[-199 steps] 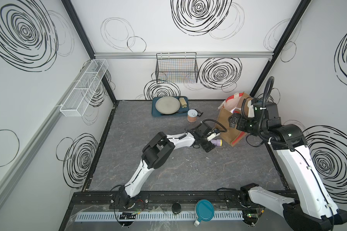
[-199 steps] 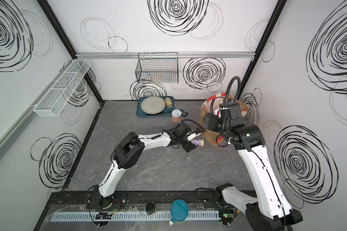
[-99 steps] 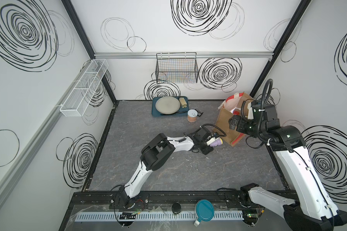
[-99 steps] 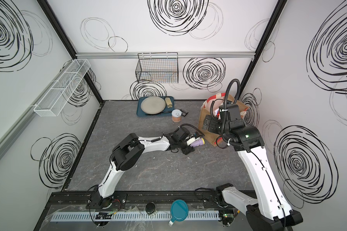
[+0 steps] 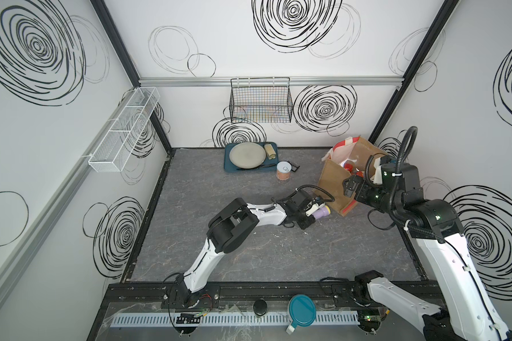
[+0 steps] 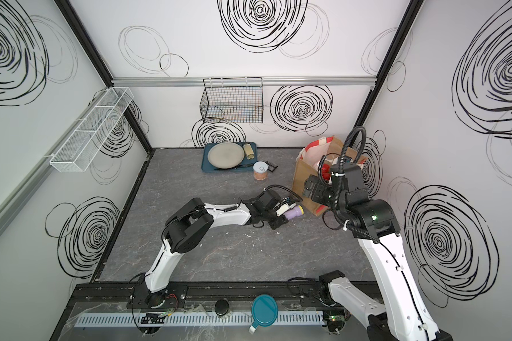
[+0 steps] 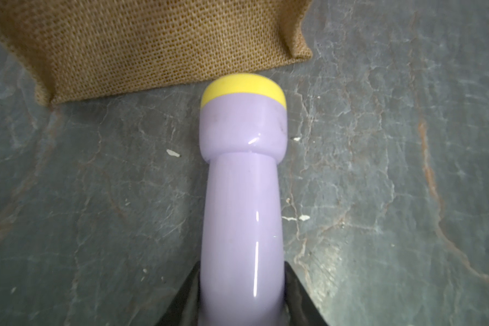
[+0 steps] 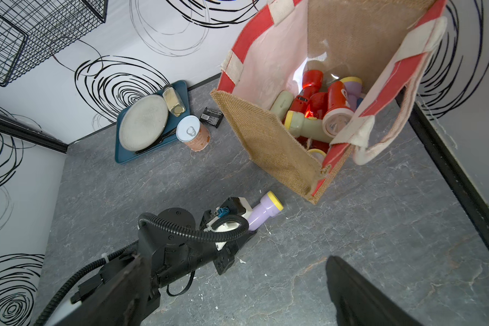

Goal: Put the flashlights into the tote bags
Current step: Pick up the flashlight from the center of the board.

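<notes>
Gripping the handle end of a lilac flashlight [image 7: 242, 180], the left gripper [image 5: 313, 215] has its two black fingers [image 7: 295, 293] pressed against either side of the barrel. The flashlight is glossy and smooth, with a straight round handle that steps out into a wider head. That head is lilac too and ends in a yellow band around the rim. A few faint dark scuffs mark the head.

The flashlight sticks straight out ahead of the fingers and lies low over the grey marbled floor [image 7: 96, 211]. Whether it rests on the floor cannot be told. Its yellow end points at the tote bag [image 8: 268, 141]. The right wrist view shows a small gap between the head and the bag's bottom edge.

The bag is brown jute with red-and-white side panels and white handles, and its mouth stands open. Inside, packed together, lie red flashlights [image 8: 312, 80], a pale green flashlight [image 8: 305, 125] with a yellow rim, and a second lilac one [image 8: 352, 87] with a yellow head.

The right gripper [image 5: 350, 189] hangs above the floor with its jaws spread wide and nothing between them. The bag's near jute wall is just ahead of it, and the held flashlight is lower and off to its side.
</notes>
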